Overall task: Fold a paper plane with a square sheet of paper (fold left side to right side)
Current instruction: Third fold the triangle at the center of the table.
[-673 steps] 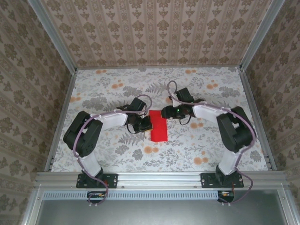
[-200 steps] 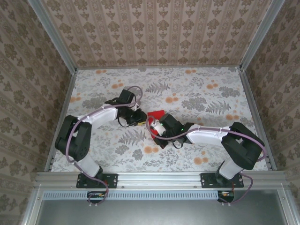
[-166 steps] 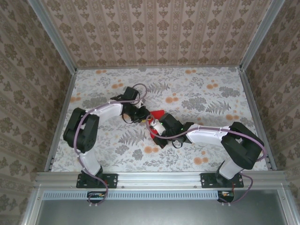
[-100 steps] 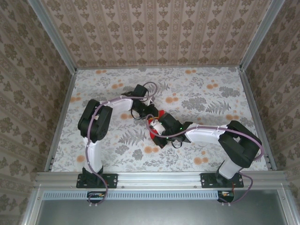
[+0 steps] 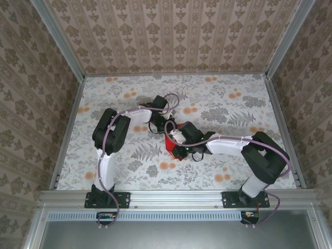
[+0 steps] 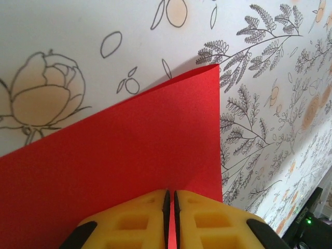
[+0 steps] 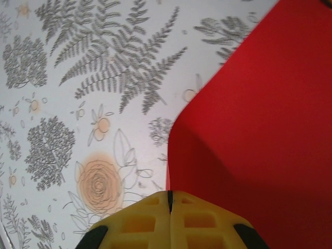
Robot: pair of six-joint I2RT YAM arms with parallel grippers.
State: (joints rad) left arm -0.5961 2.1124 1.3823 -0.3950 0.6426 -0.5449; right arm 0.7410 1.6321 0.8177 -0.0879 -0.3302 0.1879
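Your square sheet of paper (image 5: 171, 148) sits near the middle of the tabletop (image 5: 233, 98), partly covered where both arms meet. Your left gripper (image 6: 170, 197) is pinched narrow on one edge of the red paper, whose corner points away across the tabletop. Your right gripper (image 7: 169, 199) is likewise clamped tight on the paper's edge, and the sheet there bows upward in a curve.

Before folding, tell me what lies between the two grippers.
The paper, nothing else: the left gripper and right gripper each pinch it in their wrist views, and the top view shows them close together over it.
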